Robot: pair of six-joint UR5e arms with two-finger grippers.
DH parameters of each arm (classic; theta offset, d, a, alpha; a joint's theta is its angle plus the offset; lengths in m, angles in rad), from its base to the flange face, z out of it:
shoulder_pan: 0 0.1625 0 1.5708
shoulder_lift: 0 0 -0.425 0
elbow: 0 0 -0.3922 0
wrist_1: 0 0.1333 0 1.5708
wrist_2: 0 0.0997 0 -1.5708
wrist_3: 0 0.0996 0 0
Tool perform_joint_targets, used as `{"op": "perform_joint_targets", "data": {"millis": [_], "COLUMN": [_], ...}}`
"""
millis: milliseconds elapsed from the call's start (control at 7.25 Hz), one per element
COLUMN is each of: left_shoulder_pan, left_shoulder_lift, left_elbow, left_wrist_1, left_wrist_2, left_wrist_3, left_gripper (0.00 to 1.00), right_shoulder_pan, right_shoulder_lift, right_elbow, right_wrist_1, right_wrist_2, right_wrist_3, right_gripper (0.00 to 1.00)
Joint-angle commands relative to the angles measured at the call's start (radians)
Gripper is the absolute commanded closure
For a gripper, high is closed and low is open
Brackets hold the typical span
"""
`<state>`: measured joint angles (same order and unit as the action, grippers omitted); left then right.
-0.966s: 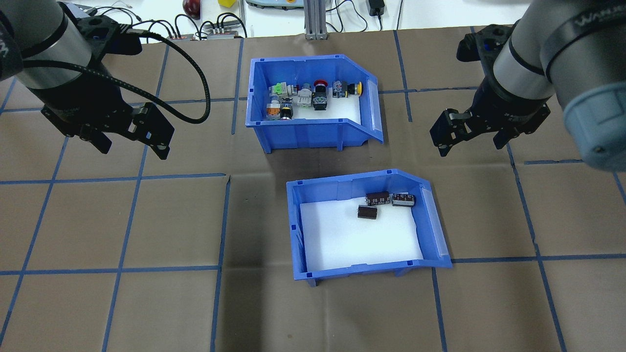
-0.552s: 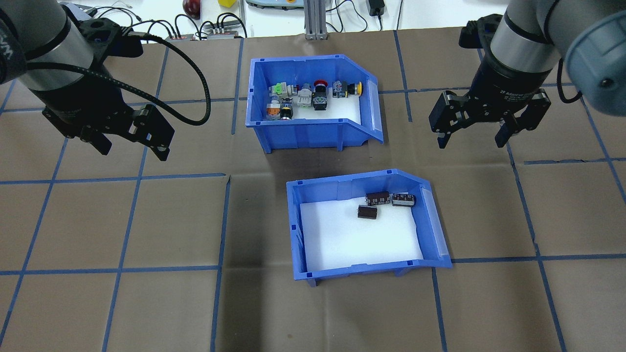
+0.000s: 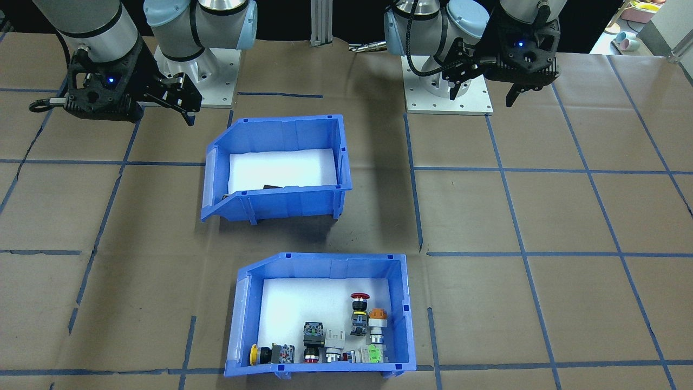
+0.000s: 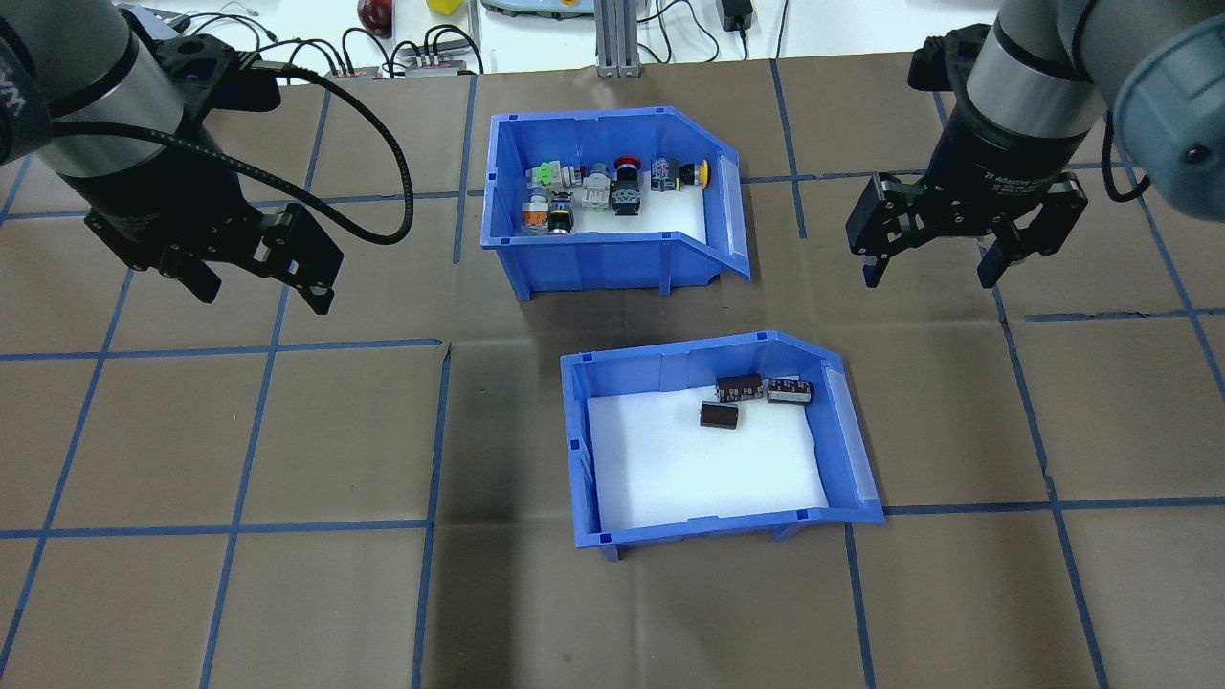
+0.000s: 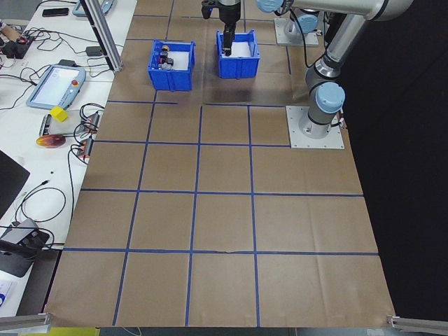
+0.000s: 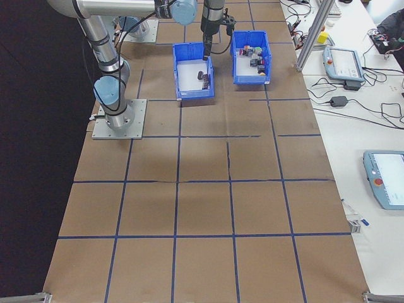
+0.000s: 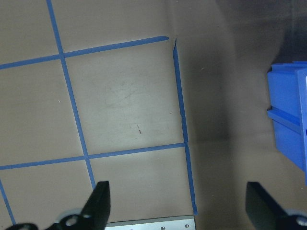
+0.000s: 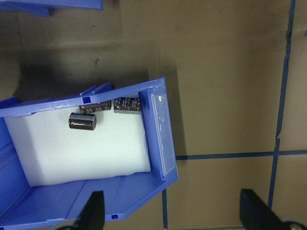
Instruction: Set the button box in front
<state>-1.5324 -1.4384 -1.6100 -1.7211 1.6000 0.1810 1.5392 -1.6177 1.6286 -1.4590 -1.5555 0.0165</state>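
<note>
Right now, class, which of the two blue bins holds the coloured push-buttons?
The button box, the bin farther from the robot. It holds red, yellow, orange and green capped switches; the nearer bin holds only three dark cylinders.

Two silver-grey UR5e arms with black two-finger grippers

Each arm is made of brushed silver tubes joined by pale grey-blue rounded joint caps and stands on a square metal base plate (image 3: pixel 448 92) with bolts at its edge. The left gripper (image 4: pixel 256 277) is matte black with angular fingers; a thick black cable (image 4: pixel 364 134) loops from its wrist, and a black camera housing shows a small blue light. The right gripper (image 4: pixel 930 263) is black too, with white lettering on its round body and silver pins at the finger links.
</note>
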Motion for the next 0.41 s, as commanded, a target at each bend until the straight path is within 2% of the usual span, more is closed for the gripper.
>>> {"op": "perform_joint_targets", "data": {"millis": [0, 276], "left_shoulder_pan": [0.000, 0.000], "left_shoulder_lift": [0.001, 0.003], "left_elbow": [0.001, -0.001], "left_wrist_1": [0.000, 0.000], "left_wrist_2": [-0.003, 0.000], "left_wrist_3": [0.000, 0.000], "left_gripper": [0.00, 0.00], "right_shoulder_pan": [-0.002, -0.001], "right_shoulder_lift": [-0.004, -0.004], "right_elbow": [-0.001, 0.000], "right_wrist_1": [-0.001, -0.006], "right_wrist_2": [-0.001, -0.001], "right_wrist_3": [0.000, -0.001], "right_gripper": [0.00, 0.00]}}
